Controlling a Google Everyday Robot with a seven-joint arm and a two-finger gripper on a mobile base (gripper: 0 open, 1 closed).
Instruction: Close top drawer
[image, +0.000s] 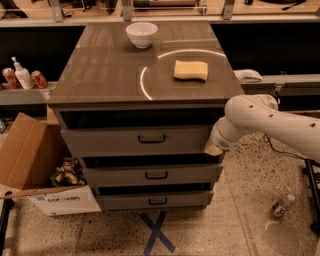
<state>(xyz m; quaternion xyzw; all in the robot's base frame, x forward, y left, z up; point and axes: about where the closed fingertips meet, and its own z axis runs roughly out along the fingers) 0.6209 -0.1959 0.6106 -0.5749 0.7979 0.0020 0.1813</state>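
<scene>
Cabinet (110, 75): grey, with a brown top that carries a bright ring of reflected light. Three drawers are stacked in its front.

My arm (280, 125): white, coming in from the right edge. My gripper (214, 147) sits at the right end of the top drawer's front, against its corner. Whether it is spread or closed, I cannot tell.

Top drawer (110, 141): directly under the cabinet top, with a dark gap above its panel. Its long axis runs left to right and its front faces the camera. A small dark handle (152, 139) sits at centre.

Cardboard box (25, 150): on the floor left of the cabinet, flaps open. The white side panel carries print that reads "corovan" (60, 198).

Middle drawer (120, 176) and bottom drawer (125, 201): shorter fronts, same handles.

Blue tape X (157, 232): on the floor in front of the cabinet.

Yellow sponge (190, 69): lying flat on the right of the top, inside the ring.

White bowl (142, 34): upright near the back edge.

Pump bottle (23, 75) and two red cans (39, 79): on the left shelf, labels unreadable.

Plastic bottle (282, 205): lying on the floor at right.
</scene>
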